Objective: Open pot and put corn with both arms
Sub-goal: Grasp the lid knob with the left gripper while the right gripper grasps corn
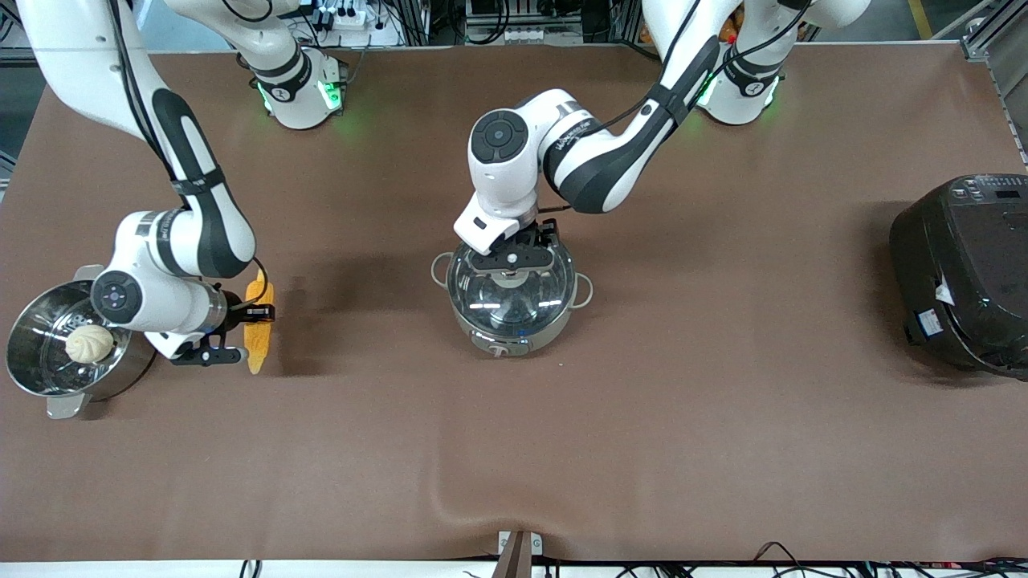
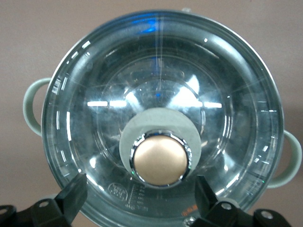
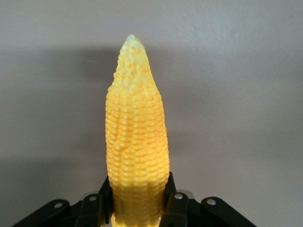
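- The pot (image 1: 512,295) stands near the middle of the brown table (image 1: 691,417), its glass lid (image 1: 511,291) on and its control knob (image 1: 501,348) at 6 o'clock of the pot, facing the front camera.
- The pot's two loop handles (image 1: 585,291) sit at about 3 and 9 o'clock of its rim.
- The left gripper (image 2: 139,189) hangs over the lid, jaws spread wide on either side of the copper knob (image 2: 159,159) and not touching it.
- The right gripper (image 3: 137,201) has its jaws closed on the corn (image 1: 259,323), pinching the thick end, with the tapered tip pointing away from the wrist.
- The corn is over the table toward the right arm's end, at about 9 o'clock from the pot and well apart from it; whether it touches the table I cannot tell.
- Just beside the corn, closer to the table's end, is a steel steamer (image 1: 48,353) with a white bun (image 1: 89,343) in it.
- A black cooker (image 1: 964,277) stands at the left arm's end of the table.
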### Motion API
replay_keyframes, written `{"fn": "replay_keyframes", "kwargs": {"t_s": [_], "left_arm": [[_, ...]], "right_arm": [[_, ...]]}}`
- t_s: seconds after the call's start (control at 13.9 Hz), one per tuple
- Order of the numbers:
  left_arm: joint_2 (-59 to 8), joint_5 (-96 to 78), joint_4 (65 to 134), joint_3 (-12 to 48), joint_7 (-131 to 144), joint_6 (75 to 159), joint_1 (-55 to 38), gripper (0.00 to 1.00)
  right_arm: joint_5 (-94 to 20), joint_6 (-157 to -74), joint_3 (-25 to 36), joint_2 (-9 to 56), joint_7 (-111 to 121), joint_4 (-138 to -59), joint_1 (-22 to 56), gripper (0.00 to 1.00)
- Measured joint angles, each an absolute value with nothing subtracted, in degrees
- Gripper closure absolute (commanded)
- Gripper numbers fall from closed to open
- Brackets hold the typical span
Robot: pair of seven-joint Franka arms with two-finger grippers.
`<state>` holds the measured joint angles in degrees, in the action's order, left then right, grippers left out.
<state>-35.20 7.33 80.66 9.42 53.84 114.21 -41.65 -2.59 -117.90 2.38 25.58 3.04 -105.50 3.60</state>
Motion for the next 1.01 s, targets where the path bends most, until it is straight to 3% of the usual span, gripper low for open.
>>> {"fn": "replay_keyframes", "kwargs": {"t_s": [0.29,0.65,0.72,0.79,0.86,1.01], "left_arm": [[-35.3,7.5,80.3,9.0,54.1,117.0,-41.6,0.0],[-36.1,7.5,80.2,8.4,54.4,119.2,-41.6,0.0],[-36.5,7.5,80.2,8.2,54.4,119.5,-41.6,0.13],[-36.8,7.5,80.2,8.1,54.5,119.8,-41.6,0.69],[-37.1,7.5,80.0,8.1,55.6,119.9,-41.6,1.0],[-37.2,7.5,79.6,8.1,58.8,120.0,-41.7,1.0]], "right_arm": [[-2.4,-104.2,2.3,23.9,3.0,-92.6,6.0,1.0],[-1.6,-100.4,2.3,24.0,0.0,-89.4,7.6,1.0],[-1.4,-100.4,2.4,24.0,-0.5,-89.3,7.6,1.0],[-1.2,-100.4,2.4,24.0,-0.6,-89.2,7.6,1.0],[-1.2,-100.4,2.4,24.0,-0.6,-89.1,7.6,1.0],[-1.1,-100.4,2.4,24.0,-0.7,-89.0,7.7,1.0]]}}
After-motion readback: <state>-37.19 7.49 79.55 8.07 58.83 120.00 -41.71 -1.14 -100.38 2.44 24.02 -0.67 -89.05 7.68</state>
